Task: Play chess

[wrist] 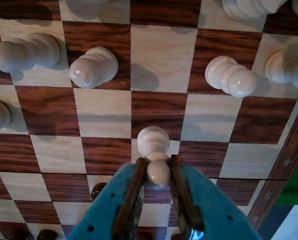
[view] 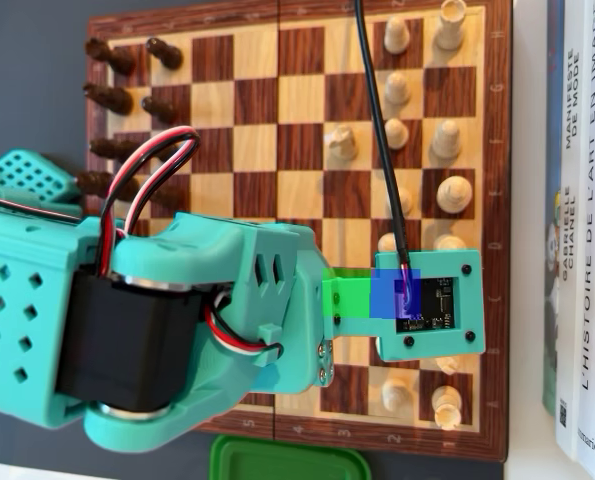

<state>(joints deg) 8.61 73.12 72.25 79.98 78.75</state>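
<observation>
The gripper [wrist: 159, 172] pinches a white pawn [wrist: 154, 145] by its head over the chessboard [wrist: 164, 60], so I judge it should stay upright, clear the neighbouring white pieces [wrist: 93, 67], and land centred on its square.

pawn [wrist: 154, 150] on chessboard [wrist: 159, 60] between tool [wrist: 159, 172] fingers | pieces [view: 127, 100] left, pieces [view: 447, 140] right, overhead view
</observation>
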